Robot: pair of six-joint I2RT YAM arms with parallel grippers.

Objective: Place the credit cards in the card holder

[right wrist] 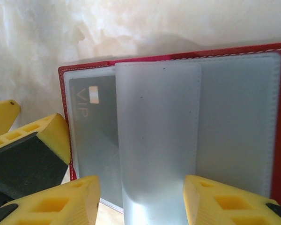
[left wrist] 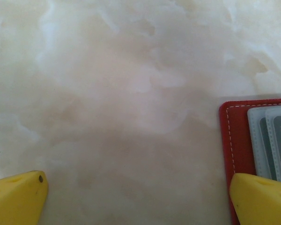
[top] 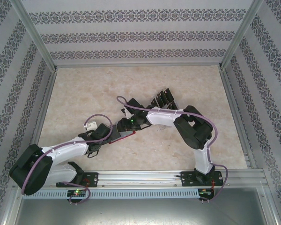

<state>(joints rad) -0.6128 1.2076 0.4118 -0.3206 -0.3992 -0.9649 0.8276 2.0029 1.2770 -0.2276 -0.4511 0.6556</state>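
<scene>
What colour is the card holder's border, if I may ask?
The card holder is red, clearest in the right wrist view.

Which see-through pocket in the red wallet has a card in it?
The leftmost frosted plastic pocket of the open red wallet, in the right wrist view: a dark card marked VIP shows through it. The other two pockets look empty.

Table [left wrist: 131, 93]: smooth, marble-patterned surface, low gloss. Card holder [left wrist: 234, 140]: red leather-like cover, matt, with white stitching; inner sleeves [right wrist: 157, 131] of frosted translucent plastic, smooth. Tool fingers [right wrist: 84, 192]: matt yellow plastic with moulded recesses.
</scene>
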